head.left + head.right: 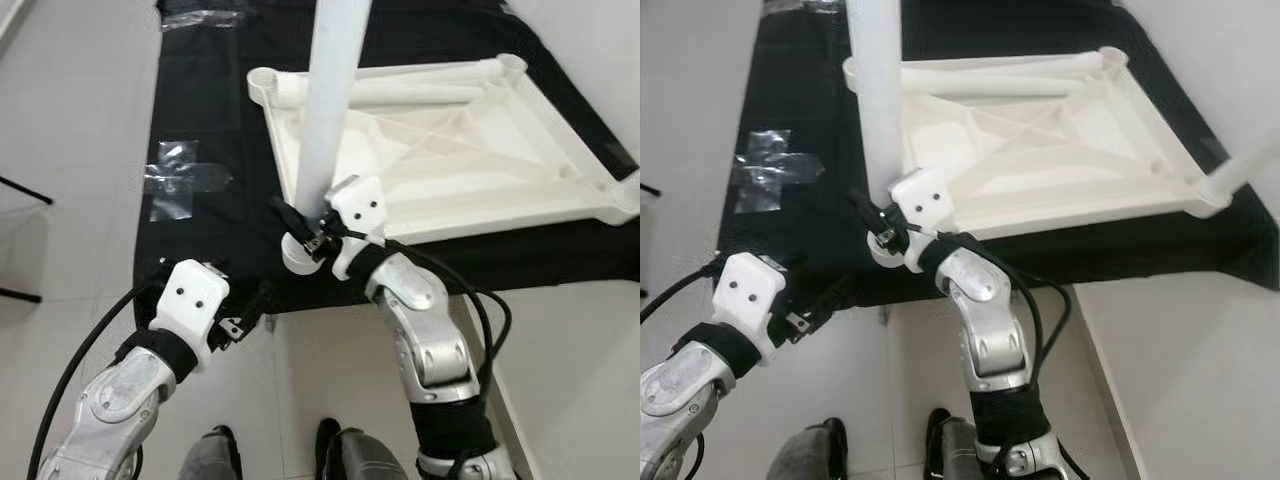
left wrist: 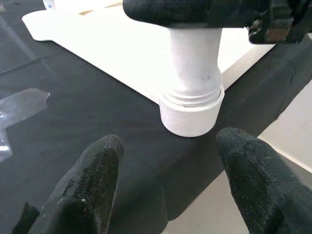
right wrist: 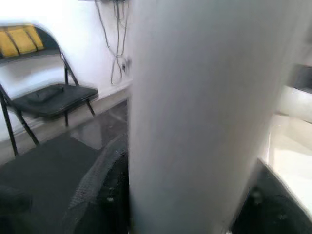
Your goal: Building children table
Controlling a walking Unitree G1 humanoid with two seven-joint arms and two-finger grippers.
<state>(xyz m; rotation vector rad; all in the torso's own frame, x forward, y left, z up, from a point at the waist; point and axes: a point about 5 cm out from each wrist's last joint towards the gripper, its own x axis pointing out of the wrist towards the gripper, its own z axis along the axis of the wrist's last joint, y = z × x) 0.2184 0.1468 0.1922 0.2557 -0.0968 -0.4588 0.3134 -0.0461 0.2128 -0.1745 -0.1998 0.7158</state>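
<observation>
Table top (image 1: pixel 470 150) and upright leg (image 1: pixel 330 100): plain cream-white. Mat (image 1: pixel 200 90) beneath: solid black (clear glossy tape patch (image 1: pixel 180 180) at 9 o'clock). Folding chair (image 3: pixel 44 92): black, yellow backrest.

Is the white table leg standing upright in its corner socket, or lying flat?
Upright. The table leg rises from the corner socket of the upturned tabletop, held by the right claw.
</observation>
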